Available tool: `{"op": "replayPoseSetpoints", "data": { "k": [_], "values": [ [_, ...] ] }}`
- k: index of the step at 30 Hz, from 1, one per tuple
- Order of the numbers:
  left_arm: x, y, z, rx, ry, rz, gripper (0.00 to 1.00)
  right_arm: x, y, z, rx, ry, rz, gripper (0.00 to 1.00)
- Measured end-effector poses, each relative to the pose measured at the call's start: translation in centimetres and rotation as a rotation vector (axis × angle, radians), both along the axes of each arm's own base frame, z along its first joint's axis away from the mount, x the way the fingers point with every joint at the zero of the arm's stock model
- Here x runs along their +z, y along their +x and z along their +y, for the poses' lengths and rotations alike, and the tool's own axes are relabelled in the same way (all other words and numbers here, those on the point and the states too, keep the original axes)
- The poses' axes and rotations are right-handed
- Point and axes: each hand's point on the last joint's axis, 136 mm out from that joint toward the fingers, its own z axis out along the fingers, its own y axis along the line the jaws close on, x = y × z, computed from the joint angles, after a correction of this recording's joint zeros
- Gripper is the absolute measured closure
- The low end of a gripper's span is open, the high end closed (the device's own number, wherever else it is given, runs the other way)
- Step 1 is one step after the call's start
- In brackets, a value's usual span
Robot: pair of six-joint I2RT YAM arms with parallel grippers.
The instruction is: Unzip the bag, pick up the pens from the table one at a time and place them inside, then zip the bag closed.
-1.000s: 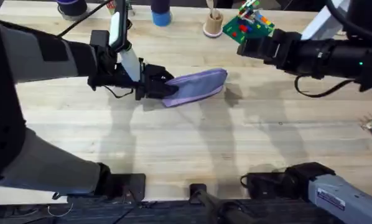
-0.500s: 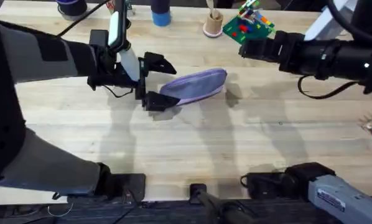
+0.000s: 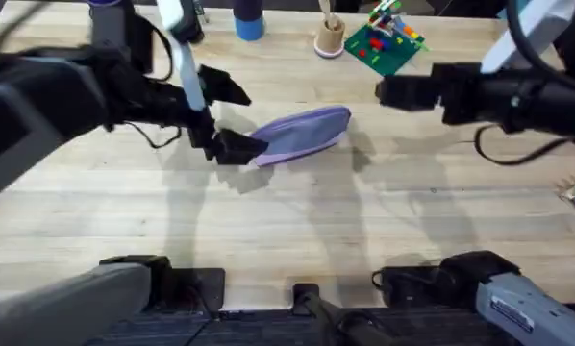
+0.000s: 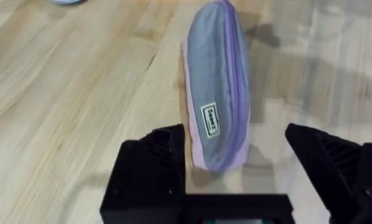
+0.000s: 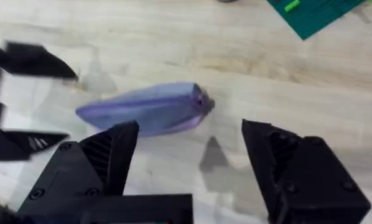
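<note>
A: Where was the bag (image 3: 302, 134) found?

B: It was seen lying on the table (image 3: 297, 221), slightly back of the middle, with its long axis running from lower left to upper right in the overhead view. It appeared closed, and the zipper line was visible along its right edge in the left wrist view (image 4: 218, 81). A small label was noted on its grey-lilac side near the end closest to the left arm.

A: How was the left gripper (image 3: 228, 116) set?

B: It was spread wide, one finger behind the bag's left end and the other in front of it. In the left wrist view the near end of the bag was framed between the two black fingers (image 4: 155, 163), and no contact could be made out.

A: And the right gripper (image 3: 395, 90)?

B: It was held above the table to the right of the bag and well apart from it, with its jaws parted widely in the right wrist view (image 5: 192, 168). Nothing was held between them. The bag (image 5: 145, 115) was seen beyond them on the planks.

A: Was anything else noted?

B: A green brick-built model (image 3: 386, 38), a small wooden cup (image 3: 330, 37) and a blue object (image 3: 249, 21) were seen along the far edge of the table.
</note>
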Motion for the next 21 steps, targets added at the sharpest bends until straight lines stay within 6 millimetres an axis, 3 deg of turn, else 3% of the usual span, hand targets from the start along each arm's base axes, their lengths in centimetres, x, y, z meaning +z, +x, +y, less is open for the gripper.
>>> {"op": "replayPoseSetpoints", "data": {
  "k": [10,15,21],
  "values": [
    [7.2,-2.9,2.8,0.315,0.086,0.025,0.006,-2.1,-4.5,-0.7,0.037,-0.057,0.137,0.005],
    [8.7,-5.4,3.4,0.435,0.054,0.079,0.006,-3.3,-6.0,-0.9,0.041,-0.069,0.216,0.005],
    [9.4,-7.8,3.7,0.513,0.018,0.137,0.006,-3.6,-6.5,-0.9,0.042,-0.072,0.242,0.006]
  ]
}}
